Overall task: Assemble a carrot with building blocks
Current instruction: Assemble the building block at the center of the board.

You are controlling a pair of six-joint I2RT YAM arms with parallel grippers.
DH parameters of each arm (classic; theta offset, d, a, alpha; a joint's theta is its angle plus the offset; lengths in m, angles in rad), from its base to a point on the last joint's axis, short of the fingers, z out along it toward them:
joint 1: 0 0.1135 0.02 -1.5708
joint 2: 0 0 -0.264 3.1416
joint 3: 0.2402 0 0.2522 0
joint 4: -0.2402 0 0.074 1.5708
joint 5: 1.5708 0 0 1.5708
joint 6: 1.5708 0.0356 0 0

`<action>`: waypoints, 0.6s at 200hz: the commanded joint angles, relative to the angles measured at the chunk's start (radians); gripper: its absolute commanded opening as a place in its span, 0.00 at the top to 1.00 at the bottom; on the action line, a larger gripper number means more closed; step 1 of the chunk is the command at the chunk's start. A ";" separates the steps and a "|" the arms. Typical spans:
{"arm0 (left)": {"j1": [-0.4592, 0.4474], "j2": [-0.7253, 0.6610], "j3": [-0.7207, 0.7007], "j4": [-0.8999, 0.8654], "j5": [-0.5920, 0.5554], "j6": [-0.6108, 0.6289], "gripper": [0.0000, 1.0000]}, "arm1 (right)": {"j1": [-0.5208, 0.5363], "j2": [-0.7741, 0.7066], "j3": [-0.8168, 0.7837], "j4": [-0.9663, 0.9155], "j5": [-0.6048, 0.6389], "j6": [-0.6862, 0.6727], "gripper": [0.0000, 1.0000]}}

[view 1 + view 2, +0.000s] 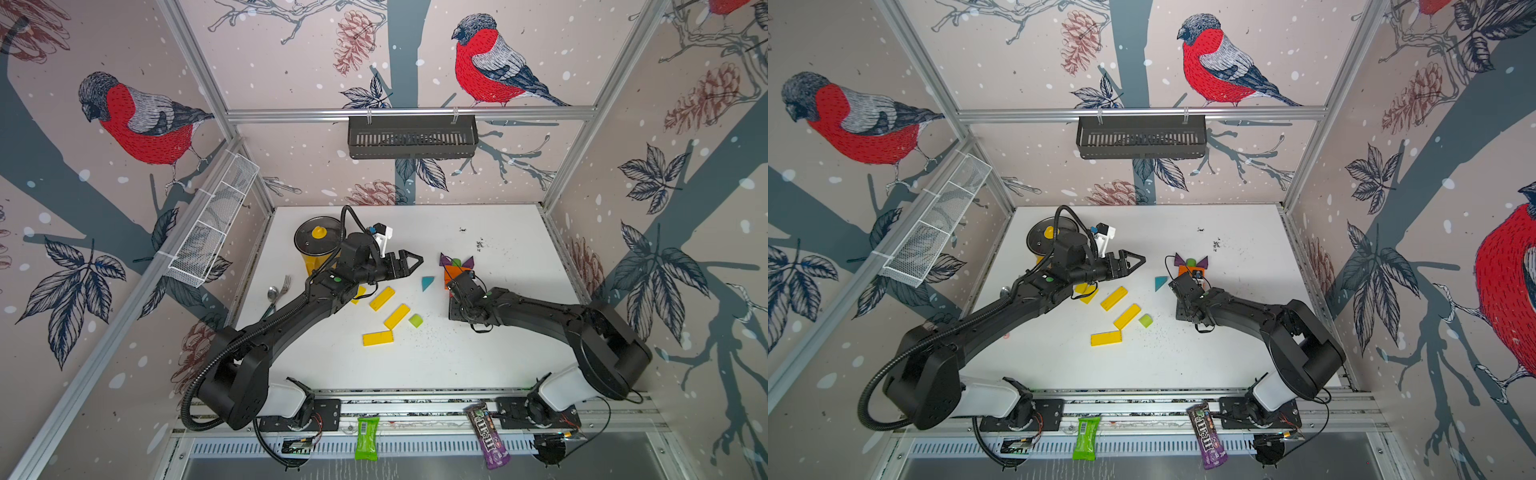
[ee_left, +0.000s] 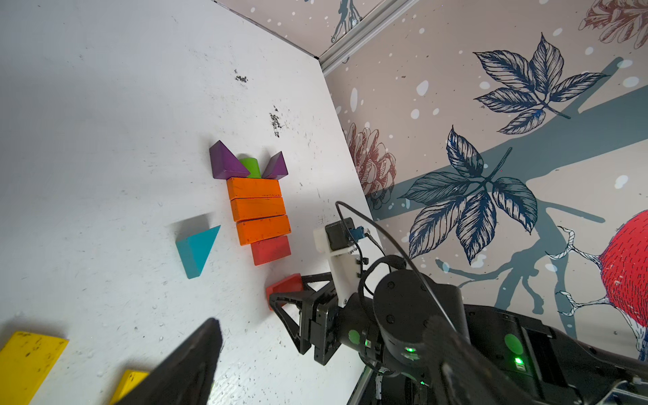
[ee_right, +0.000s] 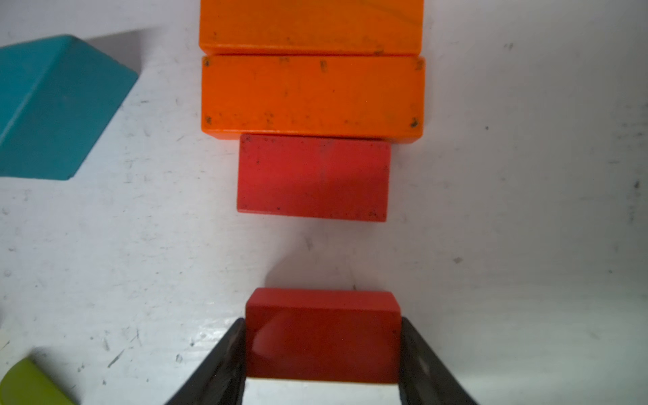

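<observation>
Yellow pot under dark lid; right pincer tight on red block; left pincer agape, empty.

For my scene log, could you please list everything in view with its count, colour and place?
orange bars: 3, orange, side by side, right of centre.
red blocks: 2, red, one against the end bar, one in the right gripper.
purple triangles: 2, purple, at the bars' far end.
green block: 1, green, between the triangles.
teal triangle: 1, teal, beside the orange bars.
yellow bars: 3 plus one part-hidden, yellow, mid-table.
lime cube: 1, lime, by the yellow bars.
pot: 1, yellow, dark lid, back left.
spoon, fork: 1 each, metal, left edge.
baskets: 2, black on back rail, white on left wall.
candy packs: 2, green and purple, front rail.
left gripper: open, empty.
right gripper: shut on a red block.
</observation>
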 commanded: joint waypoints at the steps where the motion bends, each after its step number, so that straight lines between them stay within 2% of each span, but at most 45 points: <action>1: -0.002 -0.005 -0.001 0.025 0.024 -0.005 0.09 | -0.010 0.008 0.008 0.025 0.018 -0.012 0.41; 120: -0.002 -0.002 -0.001 0.025 0.021 -0.001 0.09 | -0.024 0.099 0.044 0.050 0.036 -0.040 0.39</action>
